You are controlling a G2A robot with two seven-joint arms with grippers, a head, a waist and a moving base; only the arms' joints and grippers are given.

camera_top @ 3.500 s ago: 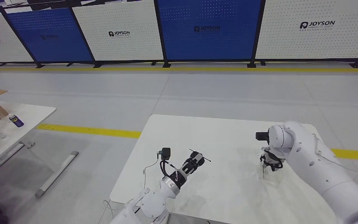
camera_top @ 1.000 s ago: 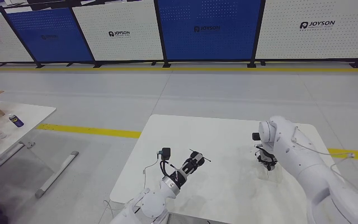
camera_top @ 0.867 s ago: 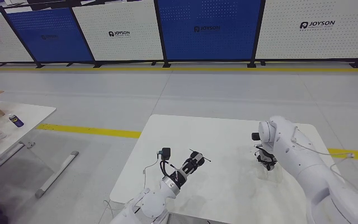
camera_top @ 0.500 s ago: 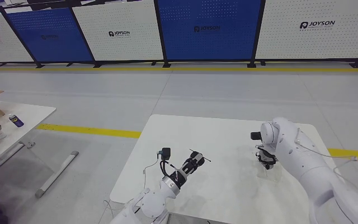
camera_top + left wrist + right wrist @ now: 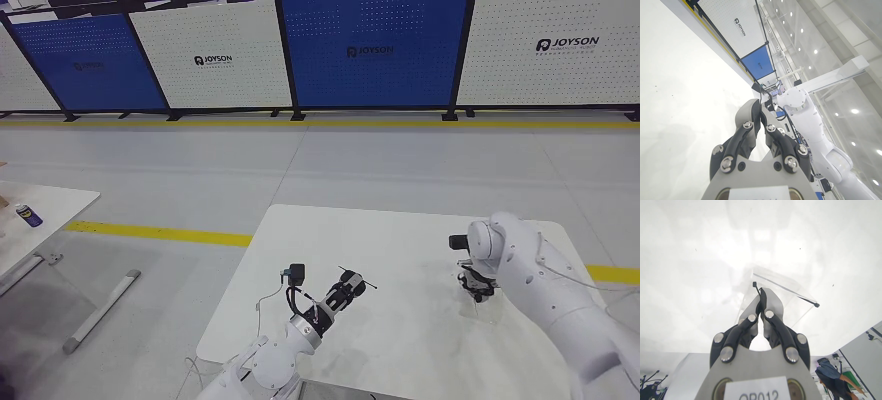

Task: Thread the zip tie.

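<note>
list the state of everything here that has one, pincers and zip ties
left pincer: shut on left zip tie
left zip tie: pinched, strap sticking out on both sides, not threaded
right pincer: shut on right zip tie, over the clear box
right zip tie: pinched near its head, head free, nothing through it
loose zip tie: lying across the clear box, not gripped

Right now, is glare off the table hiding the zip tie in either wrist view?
Right wrist view: table washed out by glare, but the zip tie in the right gripper reads dark and sharp. Left wrist view: table overexposed too, left gripper crisp.
</note>
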